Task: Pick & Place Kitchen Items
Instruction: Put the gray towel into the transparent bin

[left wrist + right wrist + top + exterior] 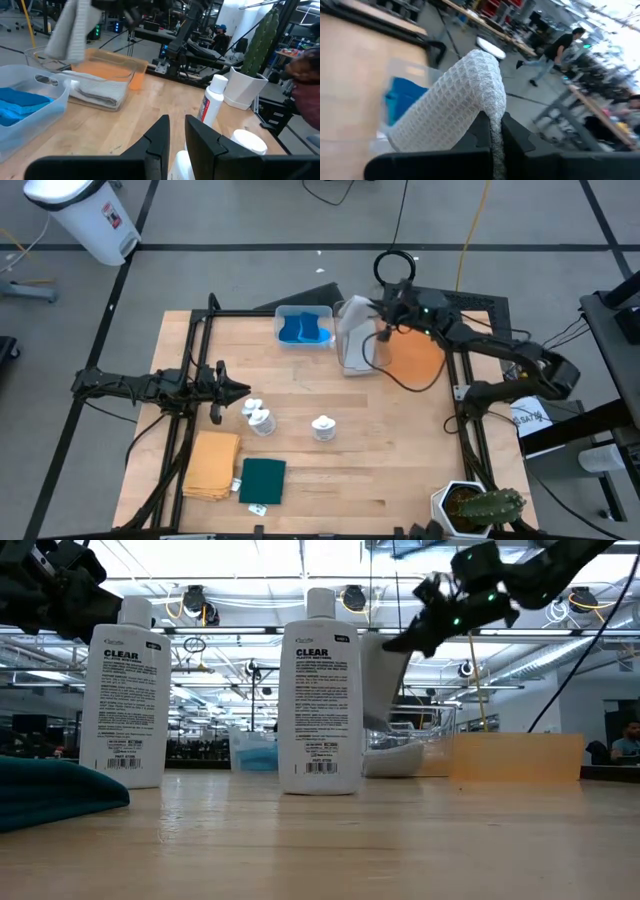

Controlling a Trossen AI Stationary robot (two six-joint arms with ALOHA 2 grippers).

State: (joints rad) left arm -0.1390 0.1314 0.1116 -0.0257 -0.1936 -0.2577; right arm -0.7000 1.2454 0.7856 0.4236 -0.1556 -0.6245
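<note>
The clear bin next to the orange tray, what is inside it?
One folded grey cloth lies in the clear bin. The right gripper holds a second grey cloth above it, hiding part of the bin's floor.

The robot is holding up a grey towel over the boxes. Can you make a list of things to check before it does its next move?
1. Grip on the towel: ok. The right tool is shut on the grey cloth, which hangs from it.
2. Cloth lifted off the table: ok. It dangles above the clear bin in the high view.
3. Room in that bin: cannot tell. Another folded grey cloth already lies inside.
4. Blue cloth pieces out of the way: ok, in their own bin beside it.
5. Left tool clear of the drop spot: ok. It waits by the white bottles.
6. Orange tray: ok, nothing seen on it.
</note>
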